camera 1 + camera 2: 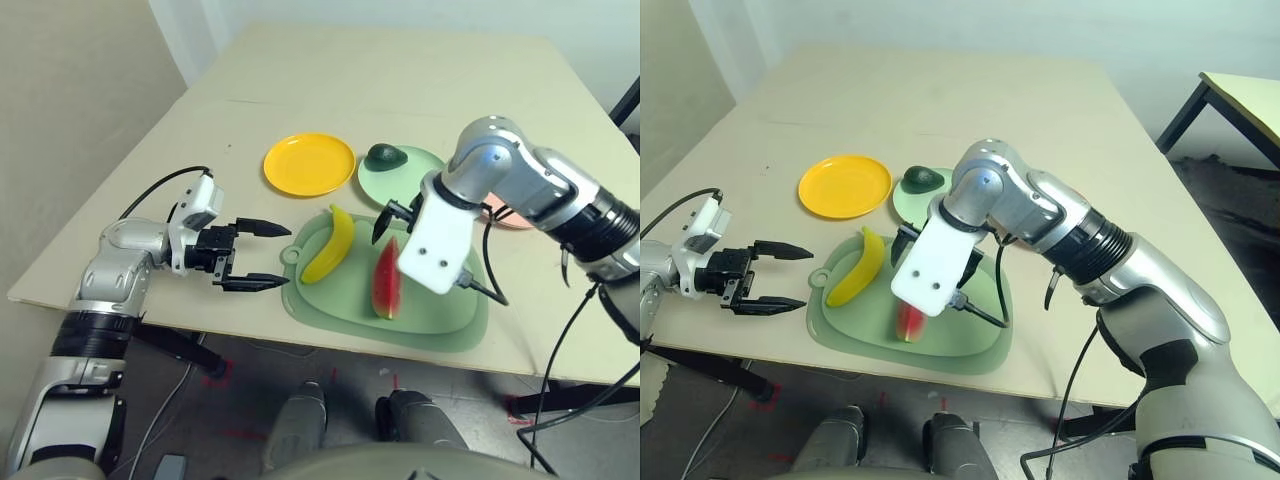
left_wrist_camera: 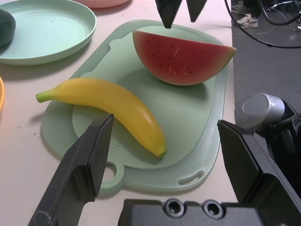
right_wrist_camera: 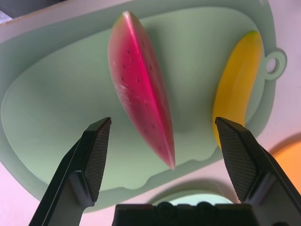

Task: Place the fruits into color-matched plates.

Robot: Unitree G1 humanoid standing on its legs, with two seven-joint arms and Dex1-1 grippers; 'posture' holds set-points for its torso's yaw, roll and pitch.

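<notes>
Beyond my wide-open, empty right gripper (image 3: 164,123), avocado (image 1: 385,157) sits on the mint plate (image 1: 402,182); before my left (image 1: 268,256), equally open and empty, the mat (image 1: 440,310) holds banana (image 1: 330,246) and watermelon (image 1: 386,280).

bright, even light | soft shadows | glossy glints on silver arms (image 1: 1110,255)

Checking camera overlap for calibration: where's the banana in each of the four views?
Left eye: banana, just left of centre, left part of the cutting mat.
Right eye: left of centre.
Left wrist: centre-left, between the end effector's open fingers and the watermelon.
Right wrist: right side, upper half mostly.
Shared landmark: the mat's ring-shaped loop, near the banana.
</notes>
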